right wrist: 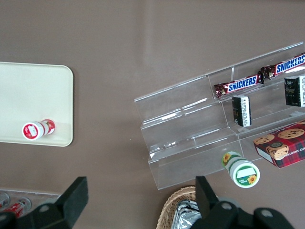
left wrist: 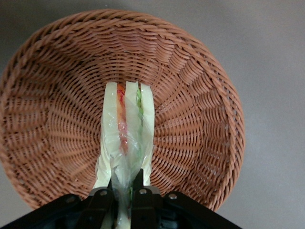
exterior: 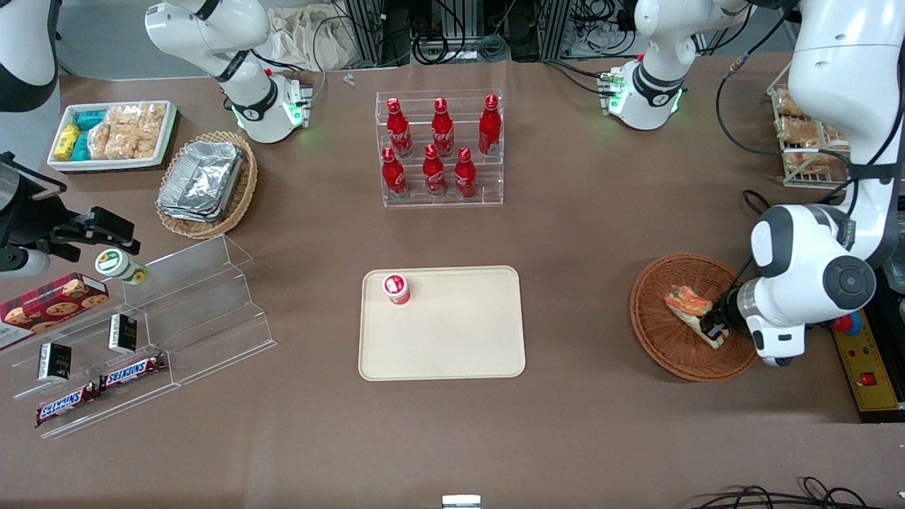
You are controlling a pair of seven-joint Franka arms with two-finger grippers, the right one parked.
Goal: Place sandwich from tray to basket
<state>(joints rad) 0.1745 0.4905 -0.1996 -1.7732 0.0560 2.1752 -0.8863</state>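
Note:
The gripper point(exterior: 715, 319) is low over the round brown wicker basket point(exterior: 654, 332) at the working arm's end of the table. Held between the fingers of the gripper point(left wrist: 125, 191) is the wrapped end of the sandwich point(left wrist: 127, 129), and the fingers are shut on it. In the front view the sandwich point(exterior: 687, 304) lies within the basket's outline; the left wrist view has it over the inside of the basket point(left wrist: 190, 109). Whether it touches the bottom cannot be told. The cream tray point(exterior: 445, 332) holds a small red-and-white cup point(exterior: 396, 288).
A black machine with a yellow panel point(exterior: 866, 367) stands beside the basket. A clear rack of red bottles point(exterior: 443, 152) is farther from the front camera than the tray. Toward the parked arm's end are a clear stepped shelf point(exterior: 205, 311) and a foil-filled basket point(exterior: 244, 187).

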